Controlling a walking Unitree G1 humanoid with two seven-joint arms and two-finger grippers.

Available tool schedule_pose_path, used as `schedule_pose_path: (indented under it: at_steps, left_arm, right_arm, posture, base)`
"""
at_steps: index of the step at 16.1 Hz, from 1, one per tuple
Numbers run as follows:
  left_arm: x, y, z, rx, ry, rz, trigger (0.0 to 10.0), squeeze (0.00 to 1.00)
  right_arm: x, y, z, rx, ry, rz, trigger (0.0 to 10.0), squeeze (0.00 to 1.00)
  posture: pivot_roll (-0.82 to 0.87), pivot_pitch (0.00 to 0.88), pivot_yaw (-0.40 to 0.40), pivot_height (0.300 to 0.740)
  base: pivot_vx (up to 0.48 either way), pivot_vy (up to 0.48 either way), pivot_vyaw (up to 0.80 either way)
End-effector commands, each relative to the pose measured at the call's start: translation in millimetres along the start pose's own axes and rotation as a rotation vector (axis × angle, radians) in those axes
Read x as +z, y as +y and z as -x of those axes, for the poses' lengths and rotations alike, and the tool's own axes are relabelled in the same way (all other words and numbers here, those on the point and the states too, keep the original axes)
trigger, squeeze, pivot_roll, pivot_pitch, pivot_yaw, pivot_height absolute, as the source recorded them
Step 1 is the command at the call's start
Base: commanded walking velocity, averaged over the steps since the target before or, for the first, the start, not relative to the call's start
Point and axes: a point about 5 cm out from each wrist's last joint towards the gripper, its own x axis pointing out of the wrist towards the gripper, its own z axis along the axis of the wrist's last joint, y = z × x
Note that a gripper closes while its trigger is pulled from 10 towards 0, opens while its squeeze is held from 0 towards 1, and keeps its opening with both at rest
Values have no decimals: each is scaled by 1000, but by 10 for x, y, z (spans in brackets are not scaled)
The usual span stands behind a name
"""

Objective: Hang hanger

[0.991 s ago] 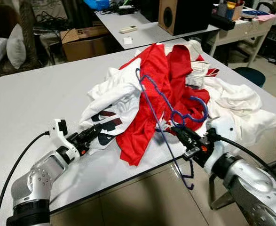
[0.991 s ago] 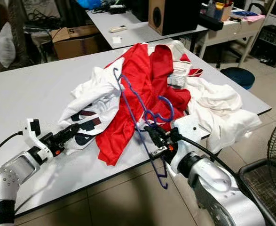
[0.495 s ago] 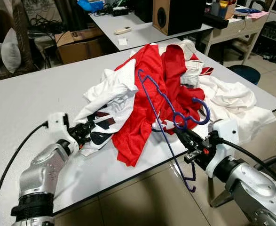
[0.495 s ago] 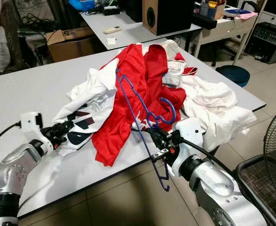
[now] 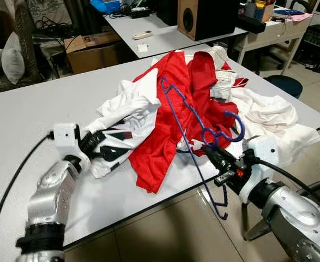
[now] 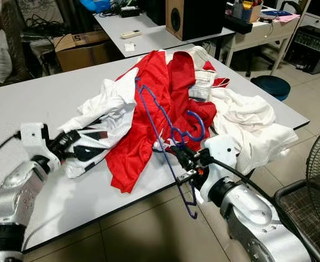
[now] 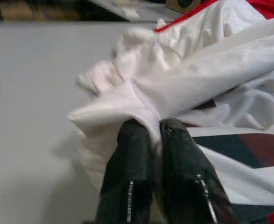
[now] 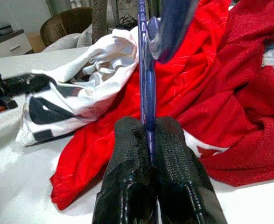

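The table [image 5: 18, 120] is carrying a heap of clothes, a white shirt [image 5: 124, 117] on its left and a red shirt [image 5: 168, 123] in the middle; both look soft and limp, likely to sag and slide from any grip. The blue hanger [image 5: 189, 128] is leaning over the red shirt, its hook up and one end hanging past the table edge; it looks thin, light and stiff, best held at the neck. The right gripper [image 5: 215, 161], reaching in low from the right, is pinching the hanger below the hook. The left gripper [image 5: 93, 143], forearm raised, is pressing its fingers [image 7: 134, 140] together on a fold of the white shirt
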Motion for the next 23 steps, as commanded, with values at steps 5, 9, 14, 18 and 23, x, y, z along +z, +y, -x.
schedule_pose_path:
  at_steps: [5, 9, 14, 18, 23]
  left_arm:
    - [800, -31, -341, 61, -259, -546, 0, 0]
    - [1540, -822, -134, -48, -835, -1017, 0, 0]
    - [-215, -1133, -91, -590, -110, -906, 10000, 0]
    - [-246, -894, 29, -636, 30, -690, 10000, 1000]
    - [7, -747, 326, -1037, 153, -551, 10000, 1000]
  right_arm:
    - [126, -175, -44, -91, -62, 35, 10000, 0]
    - [360, -509, 56, -288, -185, 28, 10000, 0]
    - [315, -402, 50, -260, -183, 15, 10000, 0]
    - [317, -384, 44, -240, -180, 15, 10000, 0]
    - [263, -395, 33, -240, -164, 17, 10000, 0]
  posture:
    - [-100, 0, 94, 740]
    - [-112, 0, 115, 740]
    - [-117, 0, 116, 740]
    - [-115, 0, 120, 740]
    - [-108, 0, 112, 740]
  base:
    - [0, 0, 0]
    - [0, 0, 0]
    - [0, 0, 0]
    - [0, 0, 0]
    - [0, 0, 0]
